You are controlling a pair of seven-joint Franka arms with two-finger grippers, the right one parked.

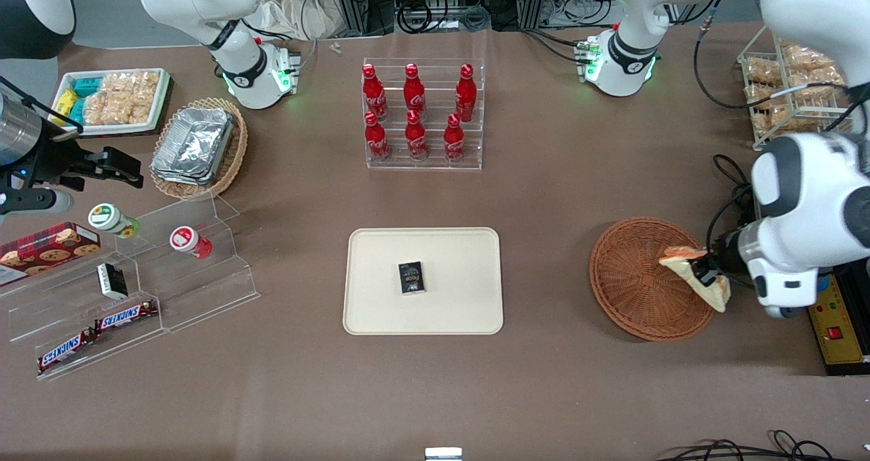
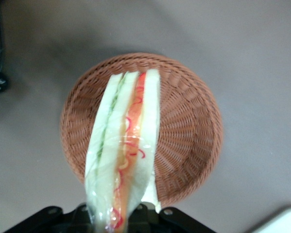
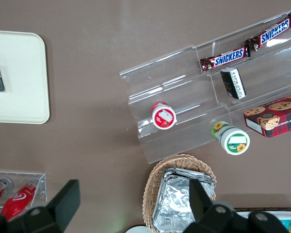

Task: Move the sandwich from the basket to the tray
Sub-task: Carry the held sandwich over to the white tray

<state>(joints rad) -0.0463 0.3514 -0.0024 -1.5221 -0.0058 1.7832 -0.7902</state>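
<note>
Tray: a flat cream-coloured rectangular tray with rounded corners lies mid-table, with a small black packet on its middle.
Basket: a round, shallow reddish-brown woven wicker basket sits well apart from the tray, toward the working arm's end of the table.
Sandwich: a triangular wedge of pale bread with orange-pink and green filling, wrapped in clear film, hangs above the basket's edge (lifted, not resting on the weave).
Gripper: the left arm's gripper pinches the sandwich by one end.
Step in hand: sandwich lifted out; carry not begun, I judge.
Next move: travel across to the tray, lower onto bare tray beside the packet, then release.
</note>
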